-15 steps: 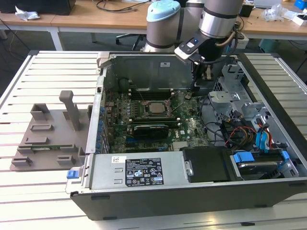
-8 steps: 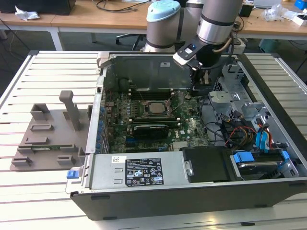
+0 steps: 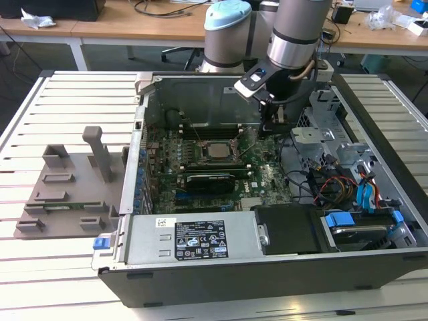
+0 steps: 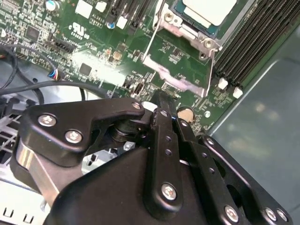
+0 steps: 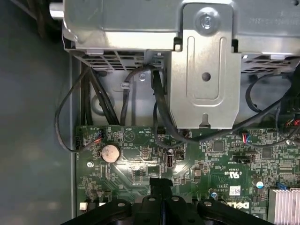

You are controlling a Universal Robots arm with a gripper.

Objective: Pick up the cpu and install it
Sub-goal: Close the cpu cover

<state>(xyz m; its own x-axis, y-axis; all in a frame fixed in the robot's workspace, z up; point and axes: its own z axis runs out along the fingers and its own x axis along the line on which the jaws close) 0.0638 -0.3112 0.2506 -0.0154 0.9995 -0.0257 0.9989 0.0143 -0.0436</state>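
Note:
The cpu [image 3: 218,150] lies flat in the socket on the green motherboard [image 3: 267,180] inside the open computer case; its silver top with a paler rim also appears in the second wrist view [image 4: 211,9]. A metal socket plate [image 4: 176,77] and a thin wire lever [image 4: 151,40] stand next to it. My gripper [image 3: 273,127] hangs over the board to the exterior view's right of the socket. Its black fingers [image 4: 161,101] are pressed together and hold nothing, with their tips [image 5: 161,183] close above the board.
A grey plastic tray [image 3: 67,194] with upright posts lies on the slatted table at the exterior view's left. A metal drive cage [image 5: 206,70] and black cables [image 5: 126,93] stand beside the board. Bundled wires [image 3: 321,184] and blue-tabbed bays [image 3: 341,221] crowd the case's right side.

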